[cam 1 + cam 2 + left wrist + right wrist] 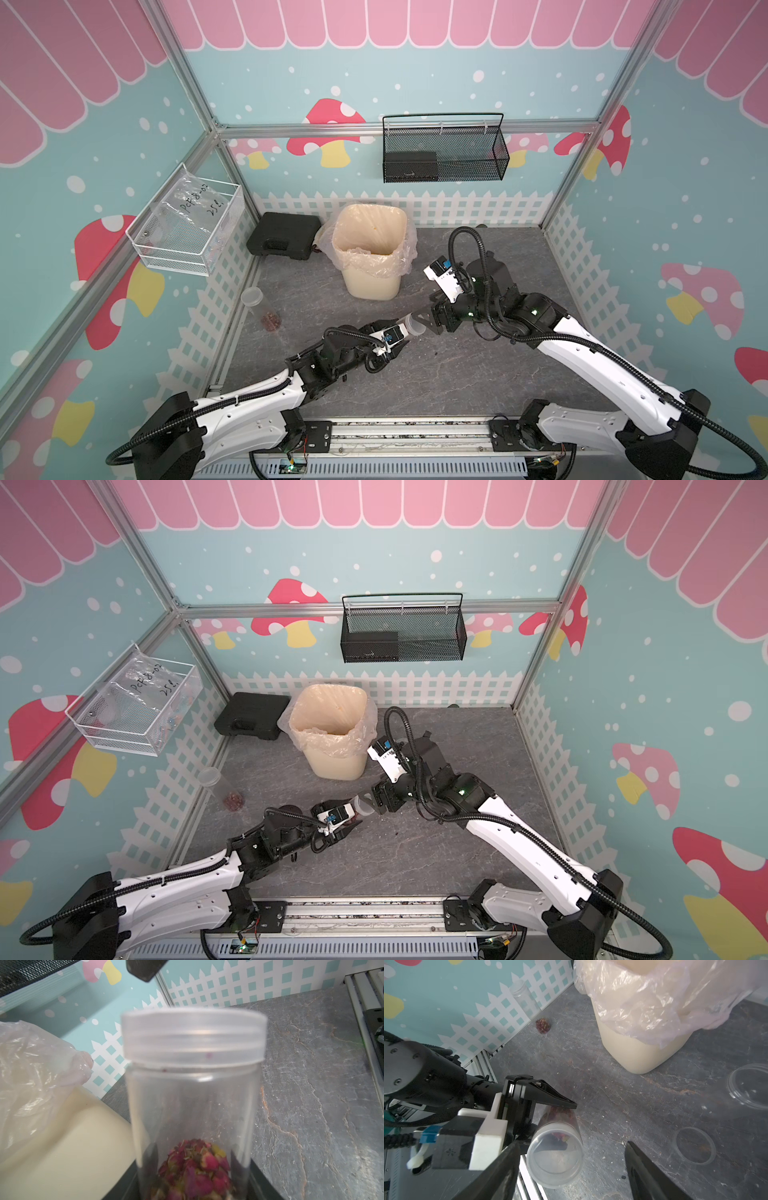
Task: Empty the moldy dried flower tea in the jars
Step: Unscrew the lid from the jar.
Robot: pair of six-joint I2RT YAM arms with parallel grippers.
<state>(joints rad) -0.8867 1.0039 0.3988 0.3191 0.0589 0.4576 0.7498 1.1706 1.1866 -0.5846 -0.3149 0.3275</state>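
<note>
Just beyond the wide-spread right gripper [573,1144] sits the jar [554,1155], clamped by the left gripper [554,1118].

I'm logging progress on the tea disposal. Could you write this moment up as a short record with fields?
left gripper: shut on a jar, held roughly upright
lid: on the held jar
tea: inside the held jar, near its base
right gripper: open, jaws just short of the lid
bin: upright, lined with a bag, beyond the grippers
second jar: standing by the left fence, tea at its bottom
</note>
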